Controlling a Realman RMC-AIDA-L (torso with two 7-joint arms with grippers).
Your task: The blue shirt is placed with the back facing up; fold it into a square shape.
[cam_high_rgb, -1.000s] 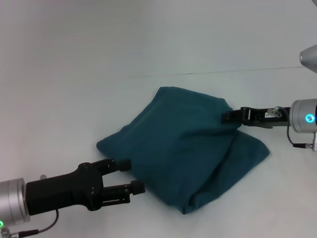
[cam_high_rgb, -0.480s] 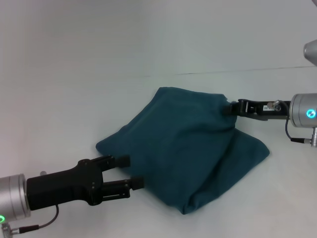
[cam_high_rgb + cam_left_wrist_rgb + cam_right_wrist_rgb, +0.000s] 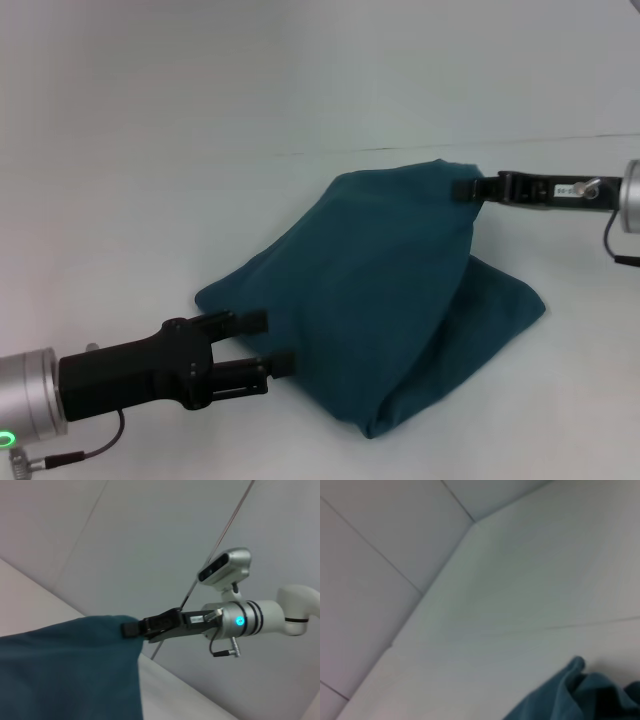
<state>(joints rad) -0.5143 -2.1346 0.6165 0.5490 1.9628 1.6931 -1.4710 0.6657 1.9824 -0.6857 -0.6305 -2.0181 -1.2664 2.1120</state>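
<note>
Only the right gripper has hold of the blue shirt (image 3: 385,290) in the head view. On the near left, the left gripper (image 3: 268,342) has its two black fingers, one above the other and wide apart, over the shirt's near left edge; the fabric there is not gripped between them. At the far right, the right gripper (image 3: 464,188) is clamped on the shirt's far corner and holds it raised above the white table (image 3: 150,150), so the cloth slopes down from that corner to a folded heap lying on the surface.

From the left wrist, the right gripper (image 3: 131,629) shows closed on a peak of the teal shirt (image 3: 65,672), with its silver arm (image 3: 250,620) behind it.

From the right wrist, only a crumpled edge of the shirt (image 3: 570,695) shows against the table (image 3: 520,580).
</note>
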